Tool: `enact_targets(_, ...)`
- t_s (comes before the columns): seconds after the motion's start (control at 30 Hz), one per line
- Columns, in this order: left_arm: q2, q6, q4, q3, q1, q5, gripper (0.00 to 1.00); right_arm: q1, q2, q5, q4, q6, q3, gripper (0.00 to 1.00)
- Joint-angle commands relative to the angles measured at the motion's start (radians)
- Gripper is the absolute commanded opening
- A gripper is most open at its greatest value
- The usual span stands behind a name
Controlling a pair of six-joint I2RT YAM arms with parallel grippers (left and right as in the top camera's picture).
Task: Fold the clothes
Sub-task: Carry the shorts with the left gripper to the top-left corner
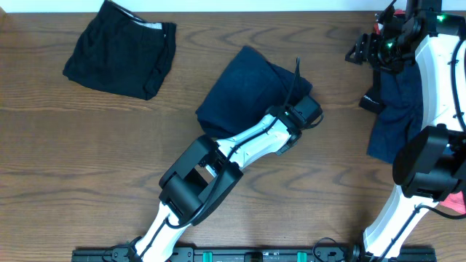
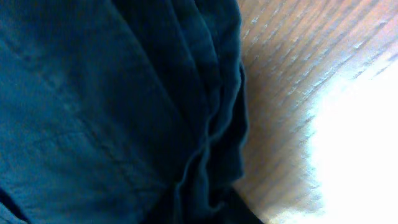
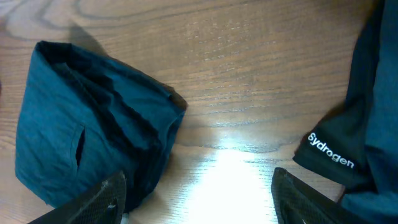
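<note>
Overhead, you are seeing the black garment point(image 1: 120, 51) lying folded at the far left of the bench point(image 1: 73, 160), clear of the work. The navy shorts point(image 1: 247, 87) are sitting mid-bench, partly folded. Your left gripper point(image 1: 304, 115) is sitting at their right edge, probably to work a fold. You cannot tell whether it is pinching cloth, since the left wrist view is showing only fabric and table top. Your right gripper point(image 3: 199, 208) is hanging spread wide, holding nothing, near a second navy garment point(image 1: 397, 120). A coral-pink garment point(image 1: 455, 200) is peeking out under that arm.
</note>
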Motion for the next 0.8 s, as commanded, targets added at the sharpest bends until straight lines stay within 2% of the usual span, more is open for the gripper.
enact_targets(0.0,0.065,-0.014,-0.017,-0.029,0.032,-0.058,0.10,0.002,-0.018,0.004,-0.001,-0.021,0.008,0.73)
enact_targets(0.1,0.055,-0.066,-0.030,-0.025,0.061,-0.113,0.06,0.002,-0.018,0.004,-0.002,-0.021,0.008,0.73)
enact_targets(0.3,-0.029,-0.150,-0.123,0.021,0.136,-0.140,0.06,0.002,-0.018,0.004,-0.001,-0.021,0.008,0.73)
enact_targets(0.5,-0.222,-0.179,-0.126,0.039,0.208,-0.140,0.06,0.002,-0.018,0.004,-0.001,-0.021,0.008,0.73)
enact_targets(0.77,-0.505,-0.238,-0.043,0.039,0.336,-0.164,0.06,0.003,-0.018,0.003,-0.001,-0.020,0.008,0.73)
